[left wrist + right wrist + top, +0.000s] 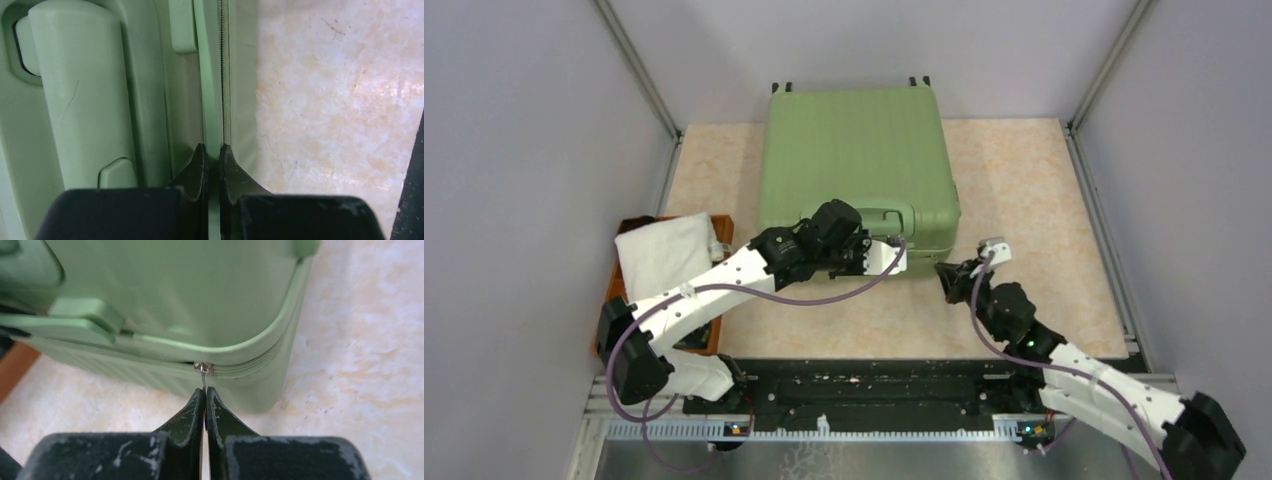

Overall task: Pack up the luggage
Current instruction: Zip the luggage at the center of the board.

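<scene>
While left fingers (197, 170) clamp suitcase (854, 150) rim (211, 100) beside handle (85, 90), right fingers (192, 412) pinch zipper pull (202, 372) — zipping step, I judge; next — steady drag along track (242, 368).

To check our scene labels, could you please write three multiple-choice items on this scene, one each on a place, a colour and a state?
1. Where does the folded white cloth lie?
A on a shelf; B in the orange tray; C on a chair.
2. What colour is the shell of the suitcase?
A light green; B blue; C black.
3. How is the right tool?
A wide open; B holding the cloth; C shut on the zipper pull.

Answers:
1 B, the cloth fills the tray left of the suitcase.
2 A, the ribbed shell is light green in every view.
3 C, the right wrist view shows its fingers pinching the pull.
</scene>
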Robot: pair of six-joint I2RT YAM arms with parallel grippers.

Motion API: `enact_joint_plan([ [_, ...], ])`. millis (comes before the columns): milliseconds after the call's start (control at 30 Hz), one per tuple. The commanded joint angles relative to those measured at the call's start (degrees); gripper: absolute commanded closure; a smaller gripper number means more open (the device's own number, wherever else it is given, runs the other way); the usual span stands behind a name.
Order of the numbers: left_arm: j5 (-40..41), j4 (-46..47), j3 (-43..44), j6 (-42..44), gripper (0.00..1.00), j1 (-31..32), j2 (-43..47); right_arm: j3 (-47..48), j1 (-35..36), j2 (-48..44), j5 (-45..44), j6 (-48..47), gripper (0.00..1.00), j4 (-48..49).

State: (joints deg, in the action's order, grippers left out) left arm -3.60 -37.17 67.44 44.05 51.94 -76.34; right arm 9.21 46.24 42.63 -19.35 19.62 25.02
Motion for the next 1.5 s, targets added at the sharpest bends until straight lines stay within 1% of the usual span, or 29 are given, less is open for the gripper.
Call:
enact_joint_plan([
  [0,-0.8,19.4,3.2,5.7,1.0,1.8,8.1,0.0,-9.0,-13.7,5.5,0.2,1.0,-4.4],
  [67,-0.5,19.2,1.9,5.5,1.0,1.8,9.2,0.5,-10.0,-14.3,6.8,-0.6,1.0,-6.5],
  [133,-0.2,19.1,0.8,5.4,1.0,1.8,9.8,1.0,-10.1,-13.0,7.9,-0.8,1.0,-6.6],
  [300,0.9,17.7,0.6,5.4,1.0,1.8,10.6,1.9,-10.1,-10.9,6.5,-2.5,1.0,-7.4],
  [400,1.1,17.4,0.6,5.5,1.0,1.8,11.3,2.0,-10.1,-10.9,7.7,-3.1,1.0,-7.7],
  [467,1.4,17.2,0.7,5.7,1.0,1.8,11.4,2.1,-10.1,-11.5,10.5,-3.6,1.0,-7.9],
  [567,1.4,17.1,0.8,6.4,1.0,1.8,11.4,2.8,-10.1,-11.7,17.7,-5.2,1.0,-9.0],
  [733,0.7,15.6,2.5,7.7,1.0,1.8,10.5,3.0,-9.9,-8.1,26.3,-2.5,1.0,-9.1],
  [933,0.2,13.9,3.4,8.9,1.0,1.8,10.7,3.1,-9.5,-7.6,21.3,-2.4,1.0,-11.7],
  [1133,0.3,12.2,4.4,10.3,1.0,1.8,10.9,6.9,-9.4,-3.8,21.0,-3.7,1.0,-13.4],
  [1167,0.4,12.0,4.8,10.3,1.0,1.8,10.8,7.0,-9.5,-3.5,21.2,-3.4,0.99,-12.8],
  [1200,0.4,11.7,5.3,10.3,1.0,1.8,10.7,6.9,-9.4,-3.4,21.0,-2.8,0.82,-12.3],
  [1233,0.3,11.5,5.5,10.2,1.0,1.8,10.7,6.6,-9.4,-3.4,20.7,-2.0,0.69,-11.7],
  [1267,0.4,11.4,5.7,10.2,1.0,1.8,10.7,6.2,-9.4,-3.5,20.4,-1.6,0.6,-10.9],
  [1300,0.4,11.3,5.8,10.2,1.0,1.8,10.8,6.0,-9.4,-3.2,19.7,-1.2,0.57,-10.6],
  [1333,0.4,11.3,5.7,10.2,1.0,1.8,10.9,5.9,-9.5,-2.8,19.6,-1.0,0.57,-10.1],
  [1467,0.4,11.6,5.8,10.4,1.0,1.8,10.9,6.6,-9.5,1.6,19.6,-0.6,0.64,-6.8],
])
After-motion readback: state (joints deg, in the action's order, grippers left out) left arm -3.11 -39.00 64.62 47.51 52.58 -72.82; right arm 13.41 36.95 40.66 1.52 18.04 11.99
